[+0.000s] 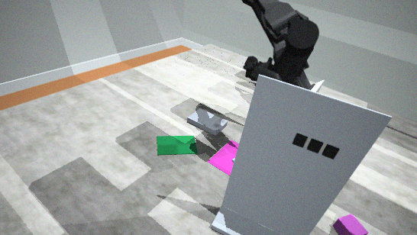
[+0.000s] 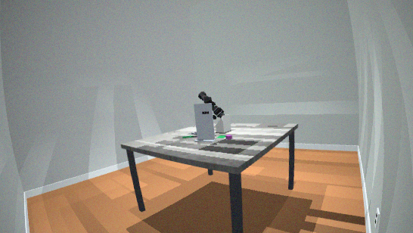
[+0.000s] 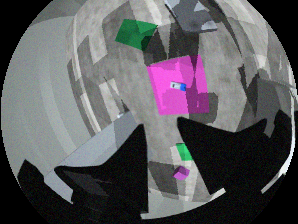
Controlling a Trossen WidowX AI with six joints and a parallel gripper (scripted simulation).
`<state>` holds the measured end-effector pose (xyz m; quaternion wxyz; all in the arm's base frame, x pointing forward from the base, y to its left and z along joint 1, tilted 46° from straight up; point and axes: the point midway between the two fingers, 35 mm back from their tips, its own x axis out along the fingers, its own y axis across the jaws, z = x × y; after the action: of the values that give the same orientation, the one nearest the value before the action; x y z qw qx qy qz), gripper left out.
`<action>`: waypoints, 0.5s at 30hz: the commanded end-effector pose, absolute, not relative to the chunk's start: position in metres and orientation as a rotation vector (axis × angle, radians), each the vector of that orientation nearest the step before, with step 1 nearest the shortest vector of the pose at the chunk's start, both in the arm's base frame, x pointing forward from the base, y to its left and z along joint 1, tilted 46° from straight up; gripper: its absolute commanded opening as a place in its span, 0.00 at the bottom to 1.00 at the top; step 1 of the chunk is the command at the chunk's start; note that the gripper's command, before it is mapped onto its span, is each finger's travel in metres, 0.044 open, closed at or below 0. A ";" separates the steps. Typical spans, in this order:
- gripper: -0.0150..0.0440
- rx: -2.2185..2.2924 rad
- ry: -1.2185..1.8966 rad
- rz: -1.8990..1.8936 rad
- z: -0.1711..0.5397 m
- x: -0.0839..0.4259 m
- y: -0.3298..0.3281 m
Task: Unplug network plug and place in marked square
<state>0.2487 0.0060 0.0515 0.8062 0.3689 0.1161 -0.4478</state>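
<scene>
The plug (image 3: 178, 86), small, white and blue, lies inside the magenta marked square (image 3: 170, 105) (image 1: 222, 159) in the wrist view. In the top view the panel hides much of the square. The upright grey panel (image 1: 302, 183) (image 2: 204, 126) (image 3: 92, 150) has three dark openings in its upper part. My gripper (image 3: 162, 122) is partly open, with nothing between its black fingertips, and the plug is beyond them, apart from them. The tab on the plug is too small to make out.
A flat grey block (image 1: 207, 121) (image 3: 194, 17) lies beyond the square. A green patch (image 1: 176, 145) (image 3: 135, 34) is beside it, and another green patch (image 3: 183, 151) (image 2: 221, 137) is on the other side, near a purple block (image 1: 350, 226) (image 2: 228, 137) (image 3: 181, 173).
</scene>
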 end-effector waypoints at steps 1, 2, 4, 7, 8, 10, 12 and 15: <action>0.52 0.794 0.246 -0.959 0.058 0.251 0.015; 0.52 0.795 0.247 -0.959 0.060 0.251 0.017; 0.52 0.796 0.248 -0.960 0.064 0.251 0.021; 0.52 0.797 0.248 -0.960 0.070 0.252 0.027; 0.52 0.797 0.248 -0.960 0.072 0.252 0.029; 0.52 0.798 0.247 -0.960 0.076 0.251 0.033; 0.52 0.798 0.246 -0.960 0.080 0.251 0.038; 0.52 0.798 0.244 -0.959 0.087 0.250 0.043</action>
<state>0.2499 0.0371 0.0798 0.8044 0.3718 0.1171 -0.4483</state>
